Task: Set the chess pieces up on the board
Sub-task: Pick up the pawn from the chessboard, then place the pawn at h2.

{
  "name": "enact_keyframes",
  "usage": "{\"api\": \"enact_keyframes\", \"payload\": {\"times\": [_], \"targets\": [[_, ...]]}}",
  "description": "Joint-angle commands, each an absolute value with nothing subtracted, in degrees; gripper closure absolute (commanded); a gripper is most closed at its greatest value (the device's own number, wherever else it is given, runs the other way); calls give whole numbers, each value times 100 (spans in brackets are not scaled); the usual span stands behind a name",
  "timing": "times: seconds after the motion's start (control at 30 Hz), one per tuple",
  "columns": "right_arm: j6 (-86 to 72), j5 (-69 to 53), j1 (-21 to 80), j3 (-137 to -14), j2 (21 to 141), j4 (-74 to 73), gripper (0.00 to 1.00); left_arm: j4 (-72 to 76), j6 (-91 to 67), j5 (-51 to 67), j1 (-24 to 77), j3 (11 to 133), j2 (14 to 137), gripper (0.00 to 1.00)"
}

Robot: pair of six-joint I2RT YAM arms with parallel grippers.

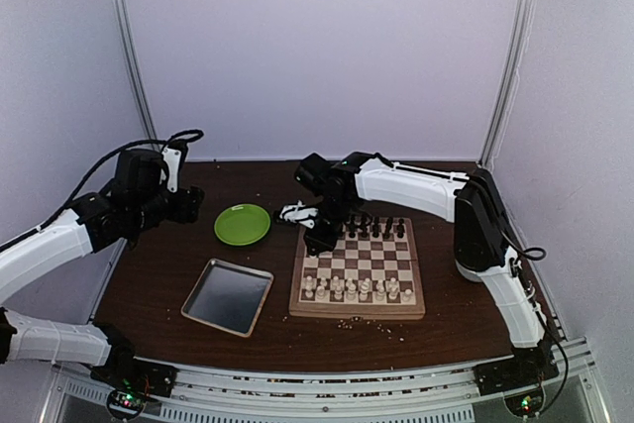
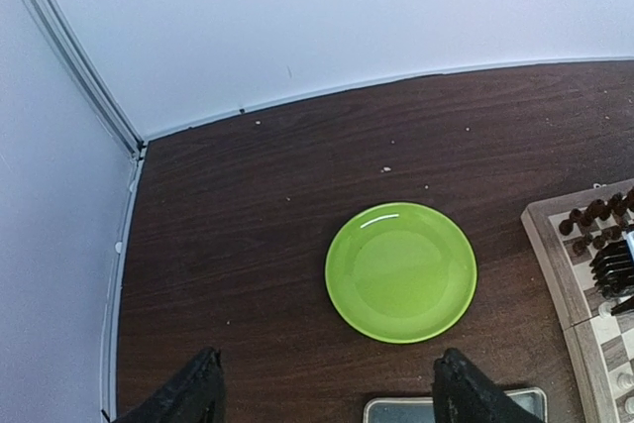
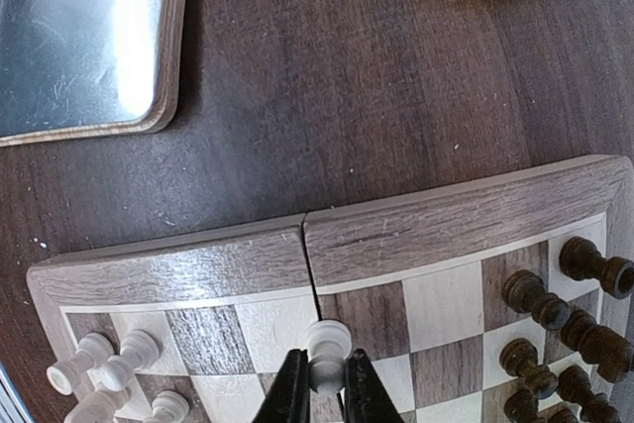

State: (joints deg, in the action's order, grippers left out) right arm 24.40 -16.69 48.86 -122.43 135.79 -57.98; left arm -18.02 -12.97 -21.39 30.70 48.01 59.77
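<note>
**One white chessman in the right claw; the left claw gapes over the table**

Two arms work over the dark table. The right arm stretches across to the middle of the left edge of the one board. There the right claw is clamped on a single cream-white chessman. It stands upright between the two fingers, over the squares just inside the tan rim, close to the seam in that rim. Whether its foot touches the wood I cannot tell.

The left arm is off to the side, well apart from the board. The left claw hangs over the table with its two fingers spread wide apart, just to the left of the one green plate.

The other chess pieces are on the board. The white ones stand in two rows along the near edge and the dark ones in two rows along the far edge. They are too small from above to count surely. Close to the right claw I count four white ones in the board's corner and six or seven dark ones on the other side.

One silver tray lies left of the board, nearer than the plate. Pale crumbs dot the table, too many to count.
</note>
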Motion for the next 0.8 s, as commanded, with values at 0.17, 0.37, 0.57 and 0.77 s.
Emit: {"api": "enact_keyframes", "payload": {"times": [0.17, 0.37, 0.57, 0.77], "targets": [[2482, -1776, 4884, -12366, 13598, -5962, 94, -1588, -1259, -1941, 3061, 4822, 6097, 26], [2522, -1822, 4731, -11803, 12881, -5889, 94, -1646, -1225, -1916, 3059, 4862, 6089, 26], [2615, -1917, 4494, -10732, 11830, -5792, 95, -1676, -1198, -1896, 3065, 4890, 6121, 26], [2686, -1890, 4165, -9281, 10819, -5530, 95, -1803, -1164, -1788, 3059, 5011, 6172, 26]]}}
